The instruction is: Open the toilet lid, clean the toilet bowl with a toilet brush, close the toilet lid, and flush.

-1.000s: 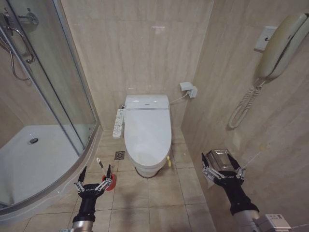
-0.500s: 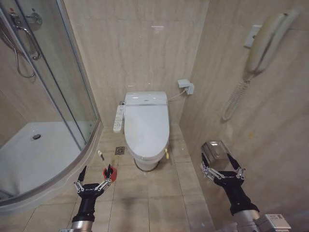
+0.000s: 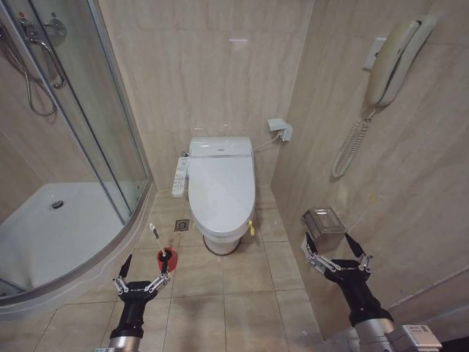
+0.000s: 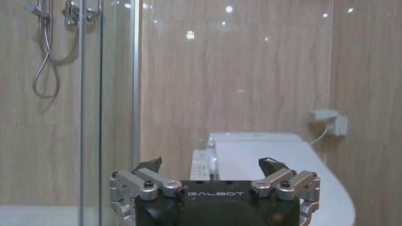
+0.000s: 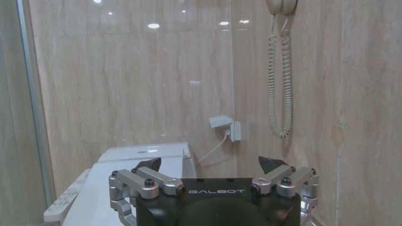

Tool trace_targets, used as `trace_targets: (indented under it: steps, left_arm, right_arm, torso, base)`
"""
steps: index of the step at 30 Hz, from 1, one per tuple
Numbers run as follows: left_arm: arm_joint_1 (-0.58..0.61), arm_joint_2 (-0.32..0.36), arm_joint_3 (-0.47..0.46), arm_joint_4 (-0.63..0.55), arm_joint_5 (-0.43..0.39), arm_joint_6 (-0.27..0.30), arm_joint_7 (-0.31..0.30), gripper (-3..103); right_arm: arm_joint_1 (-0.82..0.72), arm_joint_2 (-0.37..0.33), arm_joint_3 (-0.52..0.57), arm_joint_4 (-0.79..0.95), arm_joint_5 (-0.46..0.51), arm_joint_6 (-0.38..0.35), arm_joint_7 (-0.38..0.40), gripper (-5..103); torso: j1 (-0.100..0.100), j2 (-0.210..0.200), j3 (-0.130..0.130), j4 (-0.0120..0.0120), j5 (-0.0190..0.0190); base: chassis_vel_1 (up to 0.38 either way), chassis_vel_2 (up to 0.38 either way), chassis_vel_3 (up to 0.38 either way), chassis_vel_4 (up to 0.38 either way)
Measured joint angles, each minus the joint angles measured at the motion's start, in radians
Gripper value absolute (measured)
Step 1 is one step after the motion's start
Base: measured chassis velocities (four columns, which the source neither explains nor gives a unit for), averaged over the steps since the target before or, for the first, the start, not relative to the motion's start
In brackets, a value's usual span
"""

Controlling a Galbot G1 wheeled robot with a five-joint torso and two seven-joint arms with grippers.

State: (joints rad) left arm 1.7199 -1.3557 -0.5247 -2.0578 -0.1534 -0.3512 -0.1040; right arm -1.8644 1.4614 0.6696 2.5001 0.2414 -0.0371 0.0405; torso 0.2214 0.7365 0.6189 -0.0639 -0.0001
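The toilet lid [image 3: 220,192] lies shut over the toilet against the back wall, ahead of both arms and between them. The left gripper [image 3: 142,275] hangs low over the floor tiles with its fingers spread and grasping nothing. Just ahead of it, the toilet brush [image 3: 159,242] stands tilted in a small red holder [image 3: 165,259], beside the shower tray [image 3: 44,235]. The right gripper [image 3: 335,255] hangs released near the right wall, just before a metal box [image 3: 322,220].

Bright ceiling glare on glossy tiles, sharp
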Motion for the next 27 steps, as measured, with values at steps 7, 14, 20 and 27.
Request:
trace_targets:
  steps: [7,14,20,27]
  left_arm:
    - [0.023,0.021,0.012,-0.046,-0.008,0.07,-0.042,100]
    - [0.107,0.045,-0.018,-0.268,-0.024,0.13,-0.107,100]
    - [0.193,0.022,-0.01,-0.346,0.032,0.169,-0.174,100]
    - [0.343,0.061,-0.04,-0.441,0.039,0.29,-0.153,100]
  right_arm:
    - [0.0,0.0,0.0,0.0,0.0,0.0,0.0,100]
    - [0.0,0.0,0.0,0.0,0.0,0.0,0.0,100]
    - [0.0,0.0,0.0,0.0,0.0,0.0,0.0,100]
    - [0.0,0.0,0.0,0.0,0.0,0.0,0.0,100]
  torso:
    - [-0.001,0.0,0.0,0.0,-0.0001]
    - [-0.001,0.0,0.0,0.0,0.0002]
    - [-0.001,0.0,0.0,0.0,0.0]
    - [-0.001,0.0,0.0,0.0001,0.0004]
  base:
    - [0.0,0.0,0.0,0.0]
    - [0.0,0.0,0.0,0.0]
    - [0.0,0.0,0.0,0.0]
    - [0.0,0.0,0.0,0.0]
